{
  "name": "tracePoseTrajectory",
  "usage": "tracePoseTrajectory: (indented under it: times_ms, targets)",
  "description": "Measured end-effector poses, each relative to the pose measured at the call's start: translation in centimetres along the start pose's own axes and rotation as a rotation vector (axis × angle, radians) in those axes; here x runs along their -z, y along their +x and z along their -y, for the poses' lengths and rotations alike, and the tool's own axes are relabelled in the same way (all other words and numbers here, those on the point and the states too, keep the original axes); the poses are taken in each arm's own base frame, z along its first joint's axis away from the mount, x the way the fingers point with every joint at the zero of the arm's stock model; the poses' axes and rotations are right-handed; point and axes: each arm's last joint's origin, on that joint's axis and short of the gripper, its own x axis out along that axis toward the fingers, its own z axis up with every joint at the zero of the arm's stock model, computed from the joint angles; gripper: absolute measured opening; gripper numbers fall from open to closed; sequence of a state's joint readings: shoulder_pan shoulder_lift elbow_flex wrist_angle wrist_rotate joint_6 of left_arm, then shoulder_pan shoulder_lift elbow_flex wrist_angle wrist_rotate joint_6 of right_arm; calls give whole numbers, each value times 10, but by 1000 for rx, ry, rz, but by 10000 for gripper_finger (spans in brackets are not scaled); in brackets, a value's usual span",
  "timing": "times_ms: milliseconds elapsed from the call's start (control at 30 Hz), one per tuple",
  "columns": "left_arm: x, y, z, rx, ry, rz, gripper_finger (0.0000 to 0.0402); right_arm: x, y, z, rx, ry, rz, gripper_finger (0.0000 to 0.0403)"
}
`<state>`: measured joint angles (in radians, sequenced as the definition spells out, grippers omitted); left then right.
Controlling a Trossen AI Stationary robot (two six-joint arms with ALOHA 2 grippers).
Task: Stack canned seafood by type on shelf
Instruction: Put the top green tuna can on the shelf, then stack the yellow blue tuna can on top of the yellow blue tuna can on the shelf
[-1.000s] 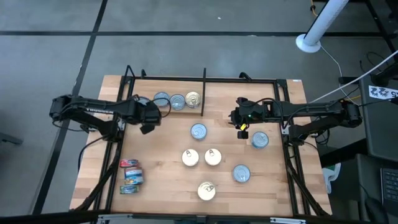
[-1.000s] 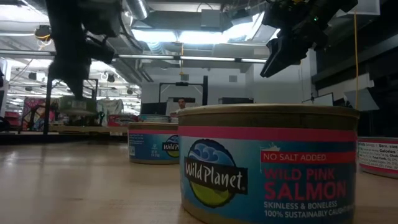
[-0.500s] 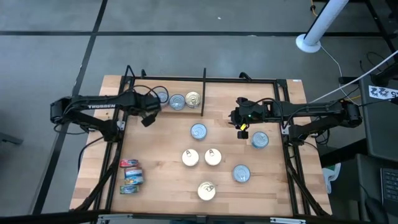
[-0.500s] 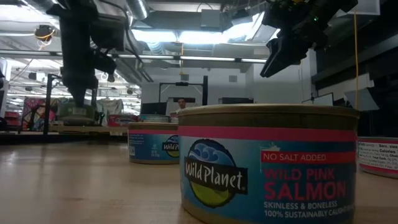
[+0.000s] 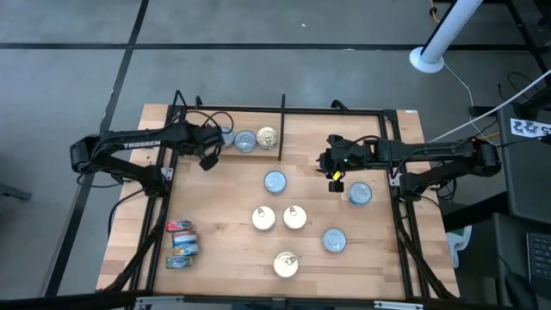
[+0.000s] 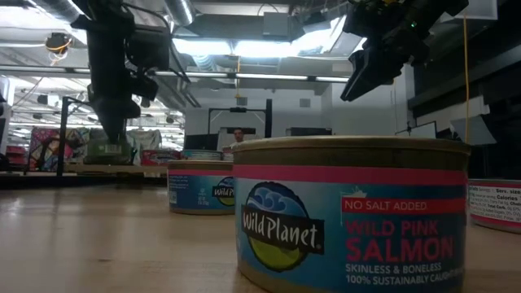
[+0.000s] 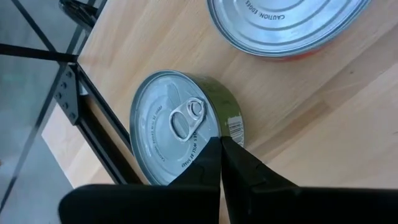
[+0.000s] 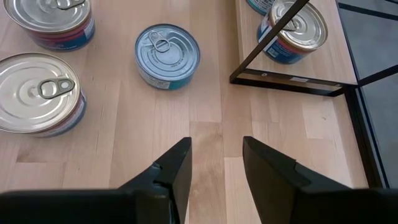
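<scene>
The shelf (image 5: 219, 280) is a light wooden board in a thin black frame with a short divider bar (image 5: 281, 129). At its far left, a silver-topped, green-sided tin (image 7: 177, 121) is beside three more tins (image 5: 245, 140) (image 5: 268, 136). My left gripper (image 7: 221, 144) is shut, with its tips at that tin's rim. Silver-blue tins (image 5: 275, 182) and pale gold-topped tins (image 5: 294, 217) stand spread over the middle. My right gripper (image 8: 216, 149) hangs open above bare board near a blue tin (image 5: 359, 194). My left gripper comes slanting down from the table's left, its shut fingertips (image 7: 211, 155) at the rim of the green-sided tin (image 7: 205, 149). The tin is tilted, not flat on the board. I cannot tell whether the fingertips touch it.
Three red-and-blue labelled tins (image 5: 182, 244) lie in a column at the near left. One pale gold-topped tin (image 5: 286, 263) stands close to the near edge, filling the low view. A white post (image 5: 439, 39) rises beyond the far right corner.
My left gripper has swung toward the far edge and slightly right, with the far-left tin, staying shut. The tin has moved down with it.
</scene>
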<state>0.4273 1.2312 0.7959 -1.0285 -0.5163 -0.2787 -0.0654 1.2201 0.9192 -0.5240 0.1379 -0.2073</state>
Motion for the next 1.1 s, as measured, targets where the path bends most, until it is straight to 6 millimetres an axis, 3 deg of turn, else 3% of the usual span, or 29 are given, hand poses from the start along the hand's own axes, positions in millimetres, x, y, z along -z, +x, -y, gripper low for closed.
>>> tracePoseTrajectory:
  times_ms: [300, 633, 1100]
  targets:
    - [-4, 6, -7, 43, -22, -18, 10, 0, 0, 0, 0, 0, 0, 143]
    - [-5, 8, -11, 49, -40, -31, 98, 0, 0, 0, 0, 0, 0, 143]
    - [-24, -28, -12, 110, 47, 77, 113, 0, 0, 0, 0, 0, 0, 143]
